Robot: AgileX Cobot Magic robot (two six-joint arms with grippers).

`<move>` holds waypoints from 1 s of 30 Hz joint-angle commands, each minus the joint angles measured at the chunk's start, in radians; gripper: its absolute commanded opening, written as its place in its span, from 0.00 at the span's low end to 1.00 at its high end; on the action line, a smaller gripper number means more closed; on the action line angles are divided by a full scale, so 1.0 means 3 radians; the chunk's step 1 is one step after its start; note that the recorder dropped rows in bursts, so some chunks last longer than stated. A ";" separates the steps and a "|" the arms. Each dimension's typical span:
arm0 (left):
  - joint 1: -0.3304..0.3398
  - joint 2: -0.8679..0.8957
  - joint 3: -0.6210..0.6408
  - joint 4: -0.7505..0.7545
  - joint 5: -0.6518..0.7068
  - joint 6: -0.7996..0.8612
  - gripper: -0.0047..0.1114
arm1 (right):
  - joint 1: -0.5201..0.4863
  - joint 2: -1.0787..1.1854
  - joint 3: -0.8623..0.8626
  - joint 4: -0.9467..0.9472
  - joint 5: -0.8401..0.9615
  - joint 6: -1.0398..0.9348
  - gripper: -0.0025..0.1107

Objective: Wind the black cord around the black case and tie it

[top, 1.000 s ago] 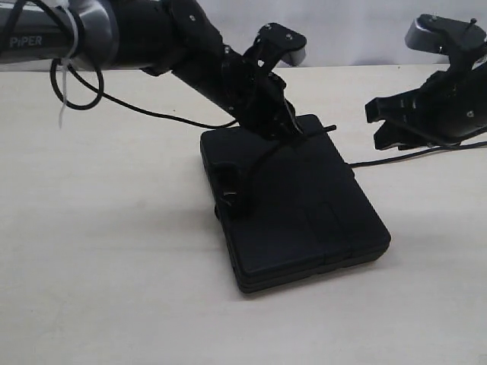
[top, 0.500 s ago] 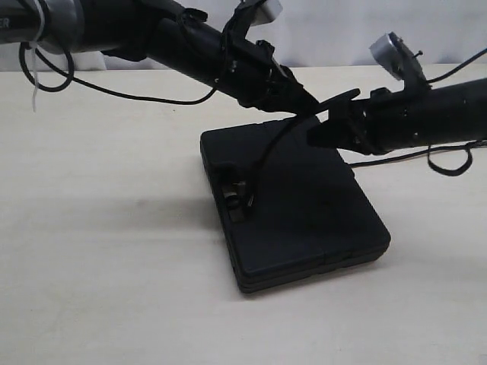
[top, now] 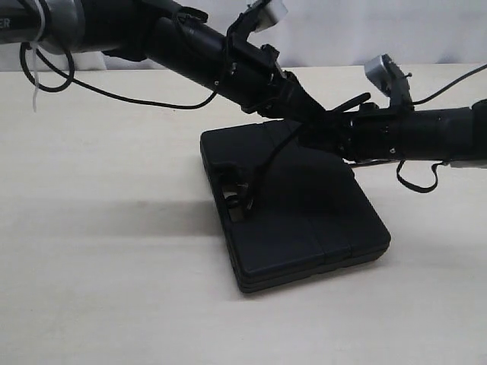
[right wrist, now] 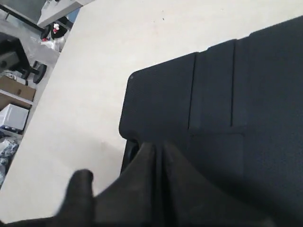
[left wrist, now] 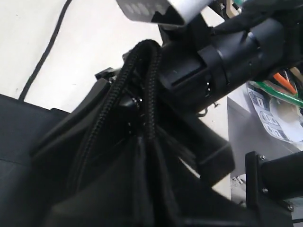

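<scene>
The black case lies flat mid-table, its handle slot towards the left arm. The black cord rises from that slot to my left gripper, which hangs over the case's far edge. In the left wrist view two braided strands of the cord arch out of the left gripper, shut on them. My right gripper meets the left one tip to tip. Its jaws are shut over the case; no cord shows between them.
A thin glossy cable trails over the table behind the left arm. Another cable loop hangs under the right arm. Beyond the table's edge stand boxes and clutter.
The right arm swung in from the far right, shut its jaws on the way and now reaches the left gripper's tip. The left gripper lifted the cord slightly and holds it.
</scene>
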 commanded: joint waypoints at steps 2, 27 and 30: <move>0.0004 -0.0033 -0.0025 0.0145 -0.0322 -0.0050 0.04 | -0.0231 -0.0013 0.0087 0.0032 -0.0064 0.0119 0.06; -0.0003 0.0004 -0.0025 0.0209 -0.0627 -0.0028 0.04 | -0.0244 0.0671 -0.0172 0.0032 0.1421 -0.1269 0.06; -0.0003 0.0004 -0.0025 0.0209 -0.0627 0.0004 0.04 | -0.0216 0.0671 -0.0230 0.0032 0.1421 -0.1285 0.06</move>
